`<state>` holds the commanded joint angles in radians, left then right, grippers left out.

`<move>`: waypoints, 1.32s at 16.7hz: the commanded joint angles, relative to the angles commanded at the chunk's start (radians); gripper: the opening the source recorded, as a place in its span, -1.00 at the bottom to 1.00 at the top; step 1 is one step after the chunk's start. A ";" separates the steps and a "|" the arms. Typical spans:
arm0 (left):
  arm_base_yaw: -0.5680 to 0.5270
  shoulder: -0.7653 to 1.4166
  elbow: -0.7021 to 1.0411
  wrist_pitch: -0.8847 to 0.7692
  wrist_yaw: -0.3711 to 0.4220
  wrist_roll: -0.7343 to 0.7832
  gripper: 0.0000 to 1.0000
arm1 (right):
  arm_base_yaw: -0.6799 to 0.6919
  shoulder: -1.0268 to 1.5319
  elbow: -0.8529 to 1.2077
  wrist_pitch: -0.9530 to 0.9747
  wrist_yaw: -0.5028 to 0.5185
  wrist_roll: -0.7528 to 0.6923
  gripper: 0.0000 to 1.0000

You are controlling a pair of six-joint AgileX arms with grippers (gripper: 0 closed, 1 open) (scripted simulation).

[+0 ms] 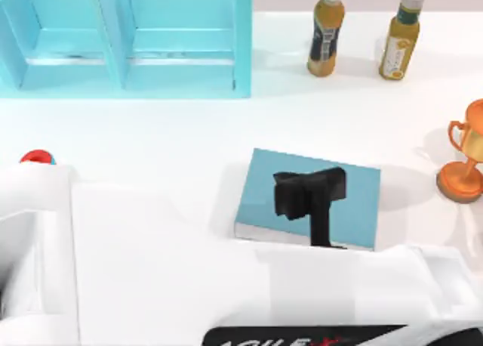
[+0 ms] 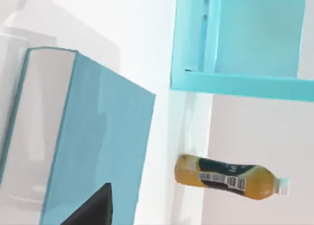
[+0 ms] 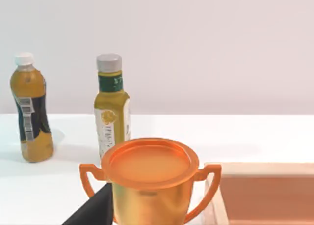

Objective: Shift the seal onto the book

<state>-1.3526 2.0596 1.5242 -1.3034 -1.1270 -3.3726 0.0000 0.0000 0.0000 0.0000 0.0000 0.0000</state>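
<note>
The book [image 1: 355, 202], flat with a teal-blue cover and white page edges, lies at the table's middle. My left gripper [image 1: 308, 193] hangs black directly over its cover, reaching in from the front edge. The left wrist view shows the book [image 2: 98, 136] close up, with a black part of that gripper low in the picture. The seal is hidden. My right gripper [image 3: 93, 211] shows as a black sliver just in front of the orange trophy cup [image 3: 149, 181]; that arm [image 1: 445, 285] is parked at the front right.
A turquoise shelf unit [image 1: 124, 40] stands at the back left. Two yellow drink bottles [image 1: 326, 32] [image 1: 400, 36] stand at the back right. The trophy cup [image 1: 464, 161] is at the right edge. A small red thing [image 1: 36, 157] peeks out at the left.
</note>
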 joint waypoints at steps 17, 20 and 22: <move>0.974 -1.432 -0.911 0.761 0.764 2.353 1.00 | 0.000 0.000 0.000 0.000 0.000 0.000 1.00; 1.116 -1.643 -1.130 0.921 0.891 2.745 1.00 | 0.000 0.000 0.000 0.000 0.000 0.000 1.00; 1.193 -1.765 -1.257 1.023 0.964 2.954 1.00 | 0.000 0.000 0.000 0.000 0.000 0.000 1.00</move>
<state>-0.1600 0.2945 0.2676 -0.2802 -0.1631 -0.4186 0.0000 0.0000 0.0000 0.0000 0.0000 0.0000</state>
